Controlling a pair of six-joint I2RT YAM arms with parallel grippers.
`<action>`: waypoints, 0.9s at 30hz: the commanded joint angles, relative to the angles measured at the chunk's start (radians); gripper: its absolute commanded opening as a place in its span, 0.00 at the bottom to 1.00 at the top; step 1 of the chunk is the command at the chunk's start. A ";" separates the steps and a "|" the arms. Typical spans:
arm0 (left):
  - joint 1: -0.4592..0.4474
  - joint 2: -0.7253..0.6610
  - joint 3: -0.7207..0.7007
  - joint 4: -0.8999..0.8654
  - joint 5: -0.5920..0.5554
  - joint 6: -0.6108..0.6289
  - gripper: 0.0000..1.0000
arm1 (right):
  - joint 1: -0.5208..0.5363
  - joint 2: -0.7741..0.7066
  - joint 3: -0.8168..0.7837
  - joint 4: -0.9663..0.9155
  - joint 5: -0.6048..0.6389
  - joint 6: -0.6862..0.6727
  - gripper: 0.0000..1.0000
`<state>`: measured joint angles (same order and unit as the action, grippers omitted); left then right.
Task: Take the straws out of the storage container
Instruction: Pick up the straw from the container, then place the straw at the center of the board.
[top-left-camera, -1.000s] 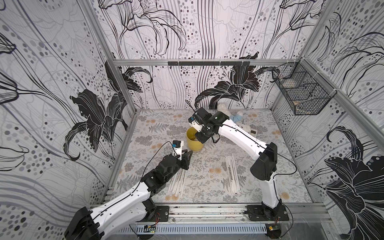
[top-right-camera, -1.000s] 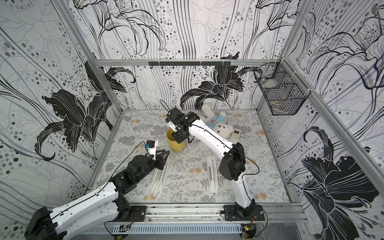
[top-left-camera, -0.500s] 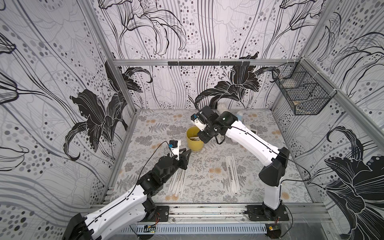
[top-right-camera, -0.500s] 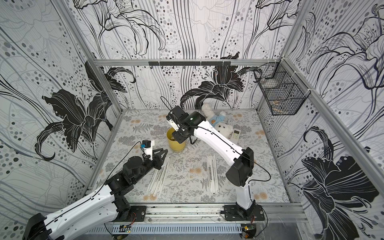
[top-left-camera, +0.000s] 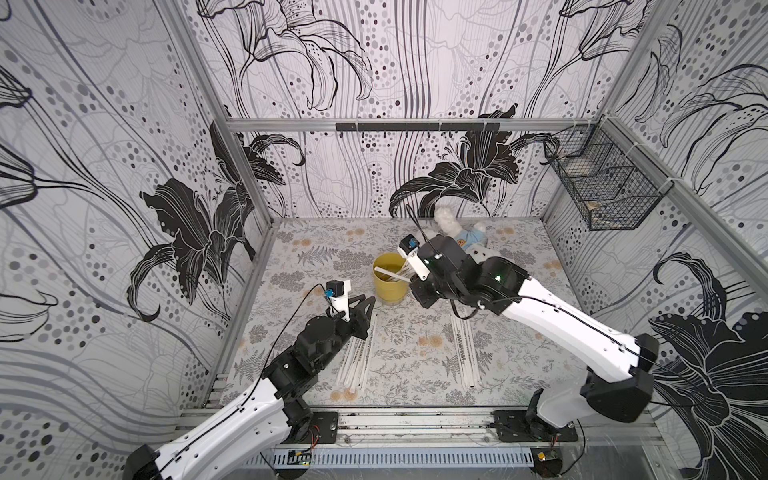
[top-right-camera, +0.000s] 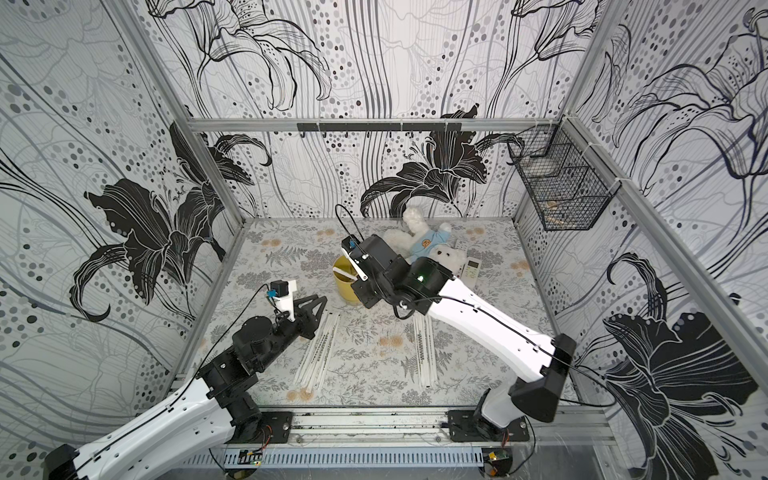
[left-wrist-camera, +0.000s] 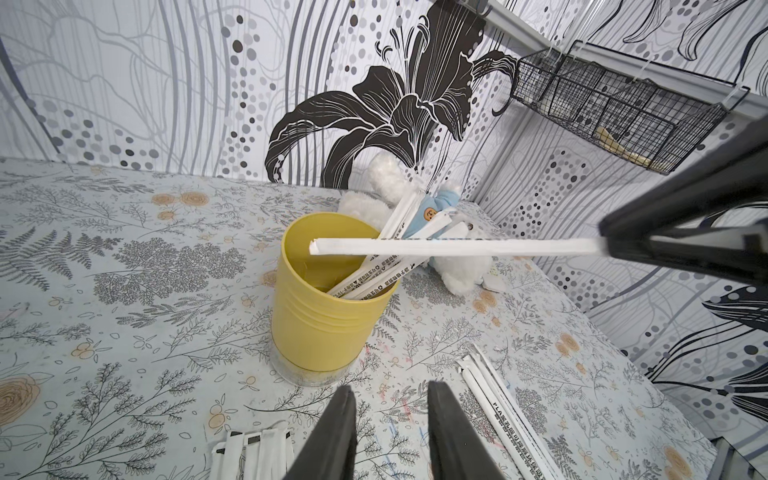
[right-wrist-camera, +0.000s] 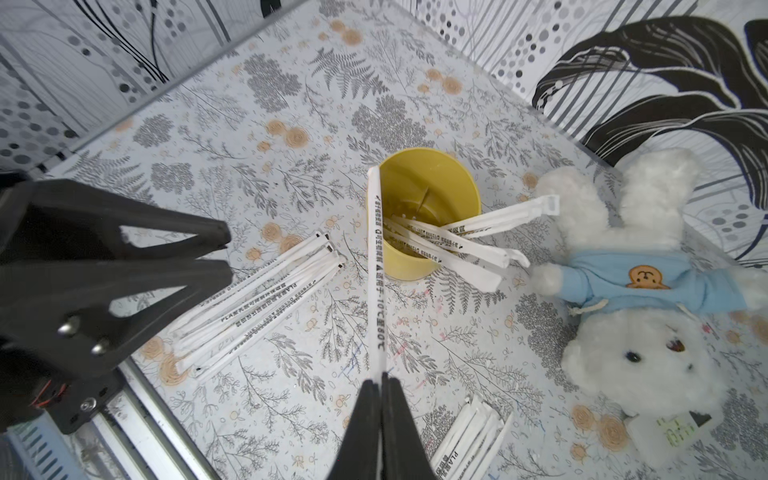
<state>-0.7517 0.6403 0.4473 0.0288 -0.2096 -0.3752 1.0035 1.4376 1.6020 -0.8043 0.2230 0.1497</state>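
— Your floral bench (top-left-camera: 415, 374) carries a white teddy bear (top-left-camera: 465, 241) upper right of the yellow cup (top-left-camera: 388, 291), which sits mid-frame in both top views.

— Where are the straws (right-wrist-camera: 492, 254)?

— Several lean inside the cup. A bundle (top-left-camera: 357, 357) lies lower left of it, and a second bundle (top-left-camera: 465, 353) lower right. Your right jaws pinch one straw (right-wrist-camera: 376, 270), its free end over the cup's mouth. Your left jaws stand spread, empty.

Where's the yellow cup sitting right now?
In both top views the yellow cup stands toward the back of the table, just beyond the open left gripper, with the teddy bear behind it; the right gripper holds one straw over its rim.
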 joint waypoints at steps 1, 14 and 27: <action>0.003 -0.041 0.033 -0.019 -0.035 -0.020 0.34 | 0.047 -0.090 -0.128 0.178 0.054 0.108 0.07; 0.003 -0.169 -0.014 -0.039 -0.067 -0.059 0.33 | 0.250 -0.267 -0.722 0.712 0.148 0.653 0.08; 0.003 -0.259 -0.080 0.014 -0.027 -0.070 0.33 | 0.432 -0.061 -0.762 0.826 0.524 1.121 0.07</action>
<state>-0.7517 0.3775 0.3786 -0.0067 -0.2604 -0.4400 1.4128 1.3266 0.7925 0.0166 0.6327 1.1286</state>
